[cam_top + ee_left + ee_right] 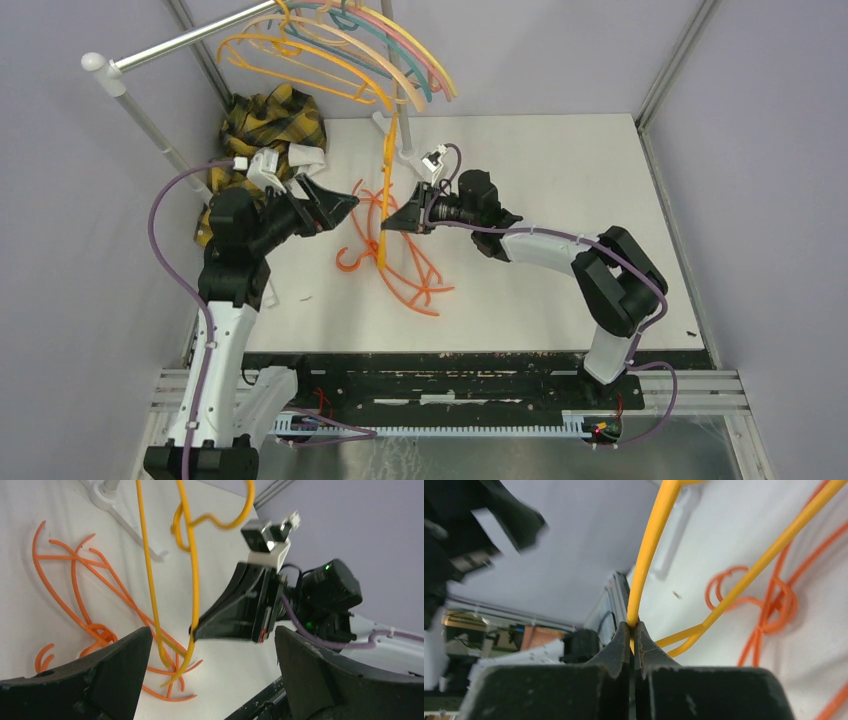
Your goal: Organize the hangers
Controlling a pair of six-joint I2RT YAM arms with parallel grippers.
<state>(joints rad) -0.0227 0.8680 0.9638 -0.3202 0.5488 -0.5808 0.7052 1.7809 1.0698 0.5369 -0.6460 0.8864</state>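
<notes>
**Yellow hanger pinched in the right gripper, left gripper wide open beside it**

Yellow plastic is what the right gripper holds. Its two fingers are pressed together on one thin arm of the yellow hanger, and the right wrist view shows the rod nipped between the black tips. The hanger stands on edge above the middle of the table, with its hook midway along it. Its near corner hangs over a tangle of orange hangers lying flat on the white surface. Whether it touches them I cannot tell.

Just left of the held hanger, the left gripper has its fingers spread wide and nothing between them. In its own wrist view the yellow hanger and the right gripper sit framed between the two dark fingers.

Far left, more hangers in orange, peach, teal and pink hang in a row on the silver rail. A yellow-black plaid cloth lies bunched below them at the table's far left corner.
</notes>
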